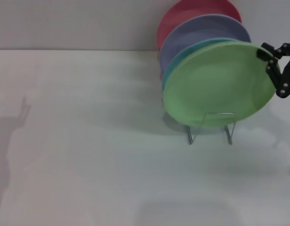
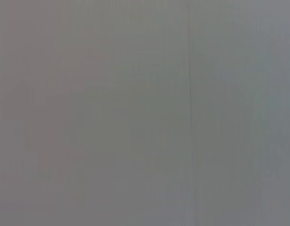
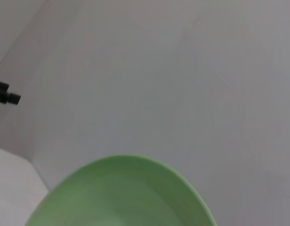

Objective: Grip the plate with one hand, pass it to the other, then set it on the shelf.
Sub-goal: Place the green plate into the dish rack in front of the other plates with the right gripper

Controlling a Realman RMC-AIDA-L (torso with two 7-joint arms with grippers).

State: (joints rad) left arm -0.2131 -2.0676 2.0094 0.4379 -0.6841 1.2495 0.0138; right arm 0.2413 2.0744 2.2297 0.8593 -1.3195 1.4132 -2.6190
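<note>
The light green plate [image 1: 215, 84] is held upright and tilted at the front slot of the silver wire shelf [image 1: 228, 133], at the right of the head view. My right gripper [image 1: 269, 60] is at the plate's upper right rim, with its jaws on either side of the rim and closed on it. The right wrist view shows the top of the plate [image 3: 121, 193] close up against a plain wall. My left gripper is out of view; its wrist view shows only a flat grey surface.
Behind the green plate, a sky-blue plate [image 1: 182, 59], a lavender plate [image 1: 201, 30] and a red plate [image 1: 187, 12] stand in the same shelf. The white table [image 1: 88, 141] spreads to the left and front. A small black part [image 3: 6, 95] shows in the right wrist view.
</note>
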